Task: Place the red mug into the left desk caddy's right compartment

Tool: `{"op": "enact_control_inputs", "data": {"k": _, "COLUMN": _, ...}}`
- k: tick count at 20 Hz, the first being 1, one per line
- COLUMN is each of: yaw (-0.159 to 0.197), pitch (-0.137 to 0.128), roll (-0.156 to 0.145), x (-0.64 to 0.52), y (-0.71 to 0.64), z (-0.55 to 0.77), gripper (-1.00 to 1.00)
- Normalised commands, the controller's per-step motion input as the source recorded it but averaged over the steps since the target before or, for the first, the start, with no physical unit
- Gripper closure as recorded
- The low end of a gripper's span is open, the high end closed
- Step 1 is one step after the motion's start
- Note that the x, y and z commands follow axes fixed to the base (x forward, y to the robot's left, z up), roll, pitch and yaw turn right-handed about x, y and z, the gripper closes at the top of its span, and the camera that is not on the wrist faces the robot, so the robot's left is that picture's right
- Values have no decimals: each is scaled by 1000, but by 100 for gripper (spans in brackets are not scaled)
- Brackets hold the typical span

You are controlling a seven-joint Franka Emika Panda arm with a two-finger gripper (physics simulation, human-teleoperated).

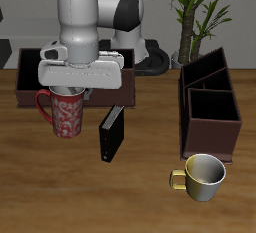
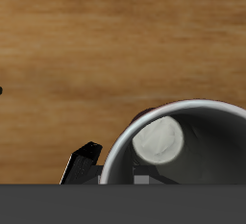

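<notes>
My gripper (image 1: 70, 89) is shut on the rim of the red mug (image 1: 66, 114), which hangs upright under it with its handle pointing away from the black box. The mug is just in front of the wide brown caddy, which is the left desk caddy (image 1: 186, 102). That caddy is dark reddish-brown and stands at the left, away from the plant. Its right compartment (image 1: 214, 109), the large square end section, is dark inside. In the wrist view the mug's pale rim and grey inside (image 2: 187, 156) take up the lower right, with one black finger (image 2: 83, 162) outside the rim.
A wide brown caddy (image 1: 25, 77) stands behind the mug. A black upright box (image 1: 111, 134) stands beside the mug, between it and the right desk caddy. A yellow-cream mug (image 1: 203, 175) sits near the table's front edge. A potted plant (image 1: 200, 12) is at the back.
</notes>
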Motion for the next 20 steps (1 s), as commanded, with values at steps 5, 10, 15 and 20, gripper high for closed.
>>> {"op": "enact_control_inputs", "data": {"k": 5, "yaw": 5, "pitch": -46, "roll": -44, "x": -444, "y": -127, "z": 556, "gripper": 100}}
{"op": "enact_control_inputs", "data": {"k": 10, "yaw": 5, "pitch": -11, "roll": -42, "x": -453, "y": -44, "z": 455, "gripper": 100}}
{"op": "enact_control_inputs", "data": {"k": 15, "yaw": 13, "pitch": 38, "roll": -44, "x": -361, "y": 57, "z": 224, "gripper": 100}}
{"op": "enact_control_inputs", "data": {"k": 20, "yaw": 26, "pitch": 32, "roll": 9, "x": -344, "y": 312, "z": 86, "gripper": 100}}
